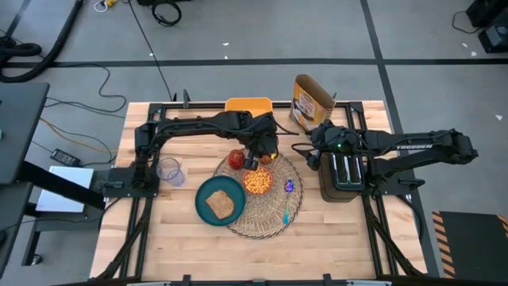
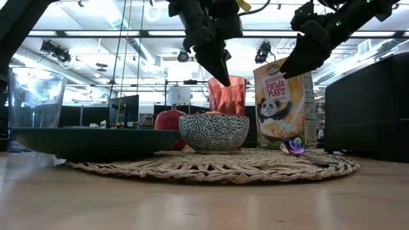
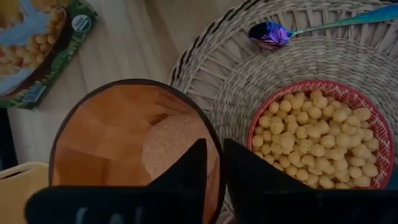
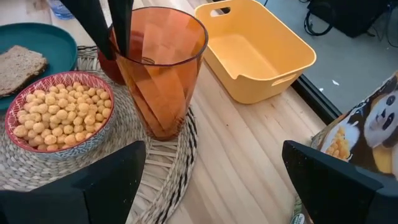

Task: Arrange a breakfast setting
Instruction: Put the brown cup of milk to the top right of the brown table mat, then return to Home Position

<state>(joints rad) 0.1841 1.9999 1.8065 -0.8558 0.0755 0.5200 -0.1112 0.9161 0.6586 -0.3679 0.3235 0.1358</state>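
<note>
I have the left gripper (image 4: 118, 28) open at the rim of the orange translucent faceted cup (image 4: 160, 68), directly beneath it on the round woven straw placemat's (image 4: 155, 180) edge; uneven weave could tip it on release.

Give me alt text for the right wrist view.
The left end effector is open at the rim of an upright orange cup on the straw placemat's edge, beside a pink bowl of cereal puffs. A yellow tub sits on the table behind.
</note>
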